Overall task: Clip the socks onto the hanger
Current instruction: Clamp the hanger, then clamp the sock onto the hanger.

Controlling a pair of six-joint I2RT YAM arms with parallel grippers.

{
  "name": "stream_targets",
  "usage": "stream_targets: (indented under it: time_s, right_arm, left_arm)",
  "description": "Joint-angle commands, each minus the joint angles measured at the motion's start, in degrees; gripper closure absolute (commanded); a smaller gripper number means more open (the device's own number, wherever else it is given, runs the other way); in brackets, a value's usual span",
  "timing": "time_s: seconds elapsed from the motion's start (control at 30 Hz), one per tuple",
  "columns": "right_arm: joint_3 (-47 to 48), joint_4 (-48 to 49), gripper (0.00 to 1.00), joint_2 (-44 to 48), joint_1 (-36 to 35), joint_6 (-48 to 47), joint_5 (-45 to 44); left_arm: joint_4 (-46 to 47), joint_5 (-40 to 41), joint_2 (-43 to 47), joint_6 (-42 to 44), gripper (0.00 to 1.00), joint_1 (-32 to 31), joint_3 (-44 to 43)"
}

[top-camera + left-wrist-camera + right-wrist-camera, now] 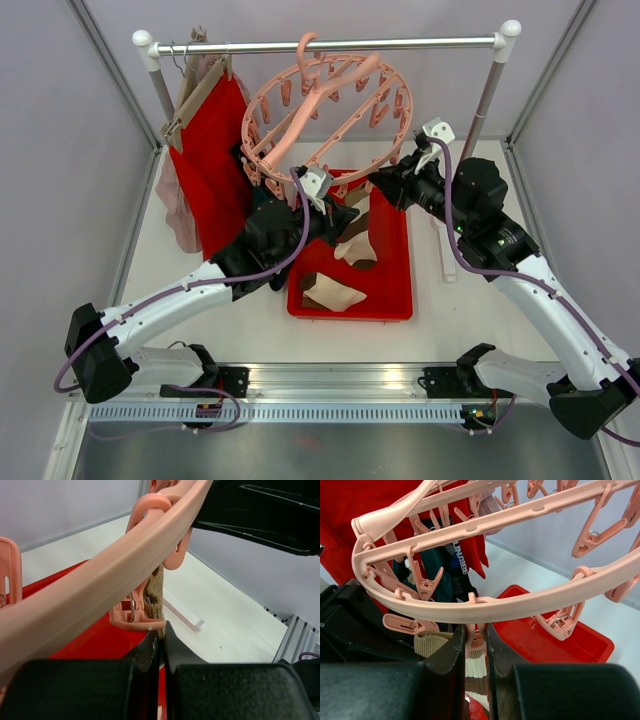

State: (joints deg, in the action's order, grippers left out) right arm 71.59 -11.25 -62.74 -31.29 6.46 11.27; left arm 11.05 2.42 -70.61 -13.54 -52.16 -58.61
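Left wrist view: the left gripper (161, 647) has its matte black fingers pressed flat together, directly under a glossy pale-pink peg (135, 617) that bites a ribbed tan sock (157, 592) hanging from the smooth curved ring of the hanger (100, 577). Right wrist view alone shows the right gripper (476, 636) closed on a second peg (476, 642), with dark socks (437, 577) dangling farther back. The top view shows the shallow red plastic tray (395, 295) below, holding limp beige socks (335, 293), and the hanger hooked on a metal rail (400, 43) beside a red cloth (215, 170).
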Motion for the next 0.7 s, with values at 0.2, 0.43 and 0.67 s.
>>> stream_targets:
  time_s: [0.2, 0.43, 0.67]
  right_arm:
    - [2.6, 0.9, 0.98, 0.1, -0.1, 1.2, -1.1]
    - [3.1, 0.6, 0.98, -0.3, -0.2, 1.5, -0.9]
    - [3.3, 0.2, 0.98, -0.7, -0.1, 1.8, -0.5]
  left_arm:
    - [2.2, -1.8, 1.0, 2.5, 0.98, -0.7, 0.5]
    - [2.6, -1.3, 1.5, 3.3, 0.98, -1.0, 1.1]
    - [3.1, -0.7, 1.9, 3.9, 0.98, -1.1, 1.0]
